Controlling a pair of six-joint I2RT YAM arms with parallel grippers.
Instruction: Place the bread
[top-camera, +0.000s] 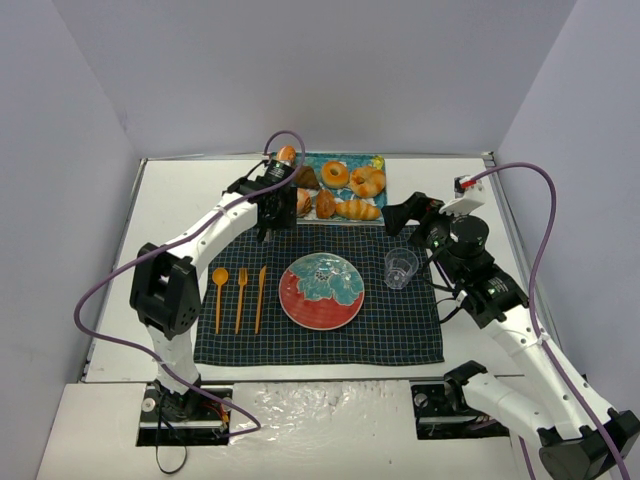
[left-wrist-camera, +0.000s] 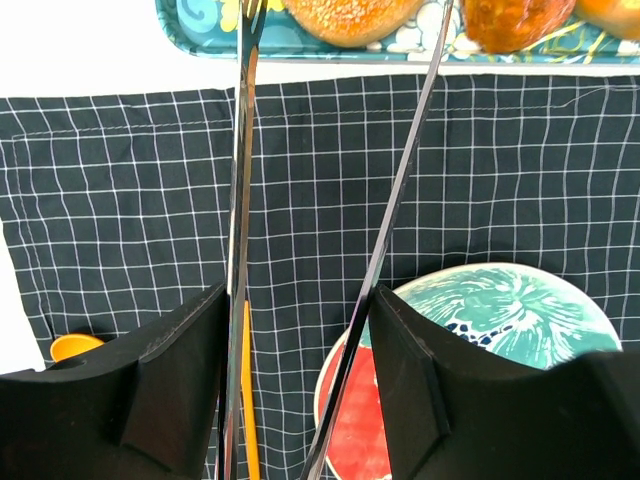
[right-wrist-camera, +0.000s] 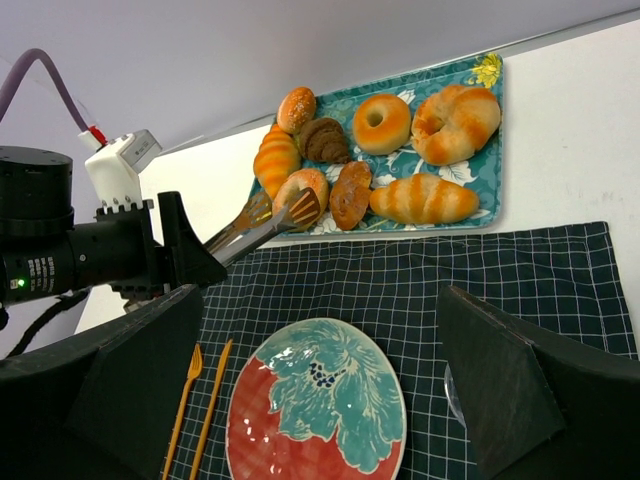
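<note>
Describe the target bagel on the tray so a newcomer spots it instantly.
Look past the dark checked placemat to the teal floral tray at the table's far side. In its far row, the bagel sits between a dark brown croissant and a larger twisted ring pastry. What sets it apart is its smooth golden-orange ring, paler around a small round hole.

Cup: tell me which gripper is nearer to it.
Right. The right gripper hovers just past the cup. The left gripper, holding tongs, is across the plate, by the tray's left end.
</note>
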